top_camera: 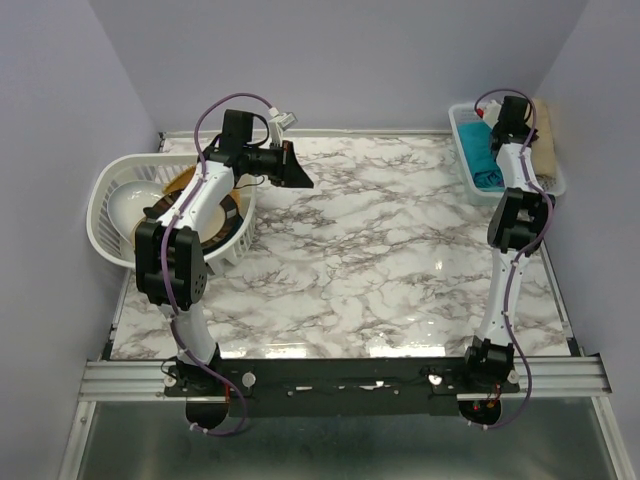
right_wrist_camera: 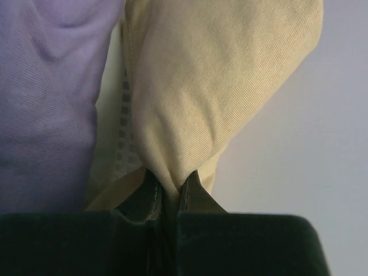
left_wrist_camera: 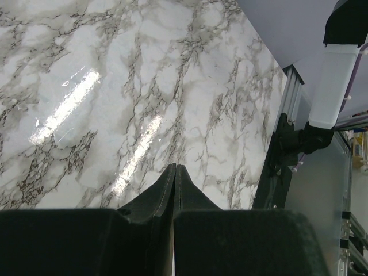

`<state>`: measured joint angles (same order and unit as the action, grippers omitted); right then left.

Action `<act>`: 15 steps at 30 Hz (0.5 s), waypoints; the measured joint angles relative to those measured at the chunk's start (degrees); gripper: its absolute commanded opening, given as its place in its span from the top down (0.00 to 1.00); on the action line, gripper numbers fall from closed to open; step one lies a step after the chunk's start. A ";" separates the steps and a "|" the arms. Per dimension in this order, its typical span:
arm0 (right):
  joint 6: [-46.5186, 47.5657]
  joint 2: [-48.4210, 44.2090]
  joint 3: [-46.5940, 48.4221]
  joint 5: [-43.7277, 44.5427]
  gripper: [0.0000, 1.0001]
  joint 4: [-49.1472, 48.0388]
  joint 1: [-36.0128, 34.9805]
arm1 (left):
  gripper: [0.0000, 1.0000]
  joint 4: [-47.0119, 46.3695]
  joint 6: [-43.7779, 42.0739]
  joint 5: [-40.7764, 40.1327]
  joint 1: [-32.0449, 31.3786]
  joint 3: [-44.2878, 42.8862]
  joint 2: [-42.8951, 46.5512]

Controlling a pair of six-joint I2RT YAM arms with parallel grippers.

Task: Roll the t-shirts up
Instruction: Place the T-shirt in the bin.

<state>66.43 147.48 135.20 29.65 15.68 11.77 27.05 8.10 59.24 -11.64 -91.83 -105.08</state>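
Observation:
A beige t-shirt (right_wrist_camera: 213, 86) bunches up between the fingers of my right gripper (right_wrist_camera: 171, 187), which is shut on a fold of it. A lilac t-shirt (right_wrist_camera: 46, 103) lies just left of it. In the top view the right arm (top_camera: 515, 170) reaches into the white basket (top_camera: 556, 186) at the back right, which holds a teal t-shirt (top_camera: 485, 158) and the beige t-shirt (top_camera: 545, 140); its fingers are hidden under the wrist. My left gripper (top_camera: 297, 172) hovers over the marble table (top_camera: 380, 250), shut with nothing between its fingers (left_wrist_camera: 164, 184).
A round white lattice basket (top_camera: 100, 200) at the left holds a tan plate (top_camera: 228, 213) with a black rim, and the left arm stretches above it. A metal rail (top_camera: 340, 372) runs along the near edge. Walls close in at the back and sides.

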 measured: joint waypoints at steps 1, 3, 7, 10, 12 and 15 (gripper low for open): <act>0.07 0.31 0.00 0.31 1.00 -0.09 0.15 | 0.89 0.00 0.00 0.00 0.00 0.02 0.00; 0.09 0.85 0.07 1.01 0.99 -0.68 0.33 | 0.89 0.02 -0.07 0.02 0.00 0.04 0.00; 0.39 1.49 0.07 2.62 0.71 -2.58 0.22 | 0.89 0.04 -0.13 0.00 0.00 0.04 0.00; -0.70 1.75 0.20 3.41 0.51 -2.64 0.13 | 0.89 0.07 -0.13 0.00 0.00 0.04 0.00; -3.23 1.42 0.11 3.30 0.39 -1.62 0.13 | 0.88 0.07 -0.13 0.00 0.00 0.04 0.00; -7.52 -1.27 -2.93 1.99 0.31 1.07 0.13 | 0.88 0.15 -0.22 -0.02 0.00 0.04 0.00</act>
<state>58.92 146.21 132.27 31.64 16.75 11.90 27.20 7.88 59.22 -11.64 -91.79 -105.08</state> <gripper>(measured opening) 0.601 0.115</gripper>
